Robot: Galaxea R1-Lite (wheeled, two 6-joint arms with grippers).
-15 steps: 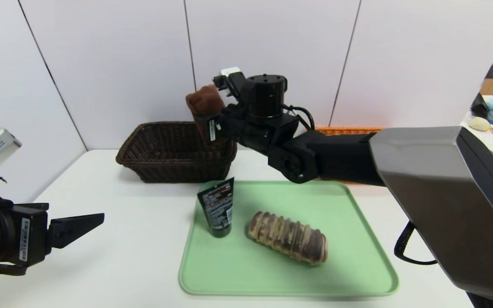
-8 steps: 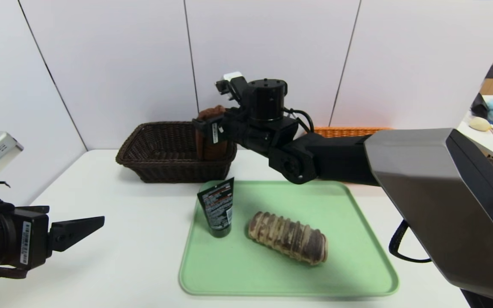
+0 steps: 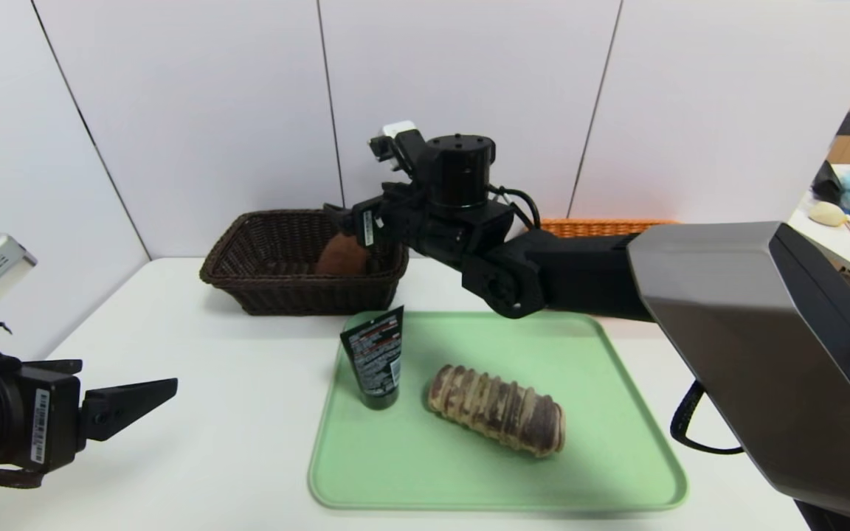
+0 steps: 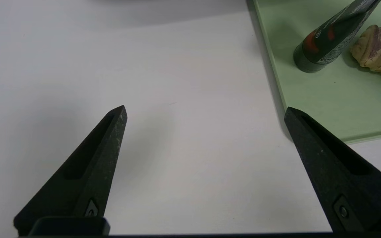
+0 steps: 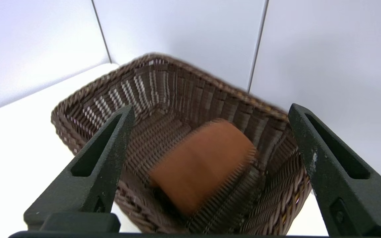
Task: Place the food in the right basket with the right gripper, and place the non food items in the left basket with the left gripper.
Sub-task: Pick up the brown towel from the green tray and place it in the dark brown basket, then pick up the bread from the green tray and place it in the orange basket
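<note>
Left gripper jaws wide over white table; tube near loaf on green tray

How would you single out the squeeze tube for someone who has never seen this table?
Find the pale green plastic tray on the white table. At its far-left corner a dark green-black squeeze tube stands on its cap, beside the striped tan bread loaf. It alone stands upright and carries a printed white and red label.

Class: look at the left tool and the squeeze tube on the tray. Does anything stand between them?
Nothing visible does. The left tool hangs open over bare table, and the tube stands at the near edge of the green tray, with only the tray's low rim between.
</note>
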